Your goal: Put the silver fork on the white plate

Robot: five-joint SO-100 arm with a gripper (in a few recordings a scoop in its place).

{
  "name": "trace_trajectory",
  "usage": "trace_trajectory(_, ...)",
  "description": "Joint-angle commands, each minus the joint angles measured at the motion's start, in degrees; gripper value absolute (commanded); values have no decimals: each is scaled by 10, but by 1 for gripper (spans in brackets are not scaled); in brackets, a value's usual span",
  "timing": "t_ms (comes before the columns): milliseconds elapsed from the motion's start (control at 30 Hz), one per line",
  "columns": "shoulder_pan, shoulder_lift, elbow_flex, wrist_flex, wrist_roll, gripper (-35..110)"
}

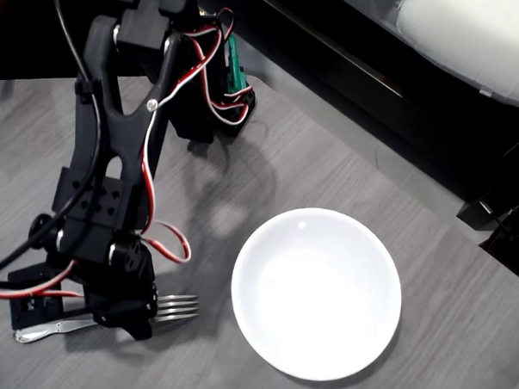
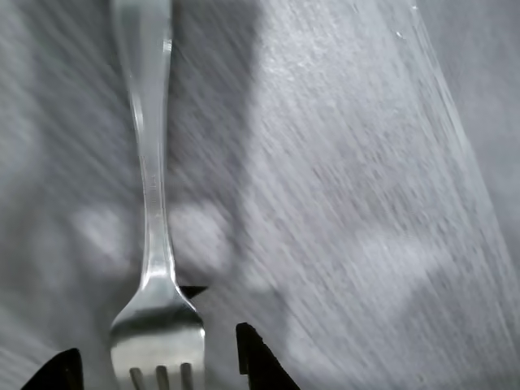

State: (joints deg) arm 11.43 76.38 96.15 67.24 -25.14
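Grey wood-grain table (image 1: 428, 279); silver fork (image 2: 154, 244) flat on it between open jaws; white plate (image 1: 316, 292) beside.

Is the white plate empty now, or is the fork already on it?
Empty. The white plate shows only its bare glossy surface in the overhead view; the silver fork lies flat on the grey table beside it, under the gripper.

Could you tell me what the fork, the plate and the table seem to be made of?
The silver fork looks like polished metal: it shines and mirrors light. The white plate seems glazed ceramic, perhaps plastic: glossy with a highlight. The table shows grey wood grain, possibly laminate, with a matte finish.
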Motion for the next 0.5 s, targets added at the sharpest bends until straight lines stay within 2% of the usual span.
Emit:
trace_trajectory(0, -2, 0, -22, -7, -4, 19)
trace_trajectory(467, -14, -19, -27, -21, -5, 8)
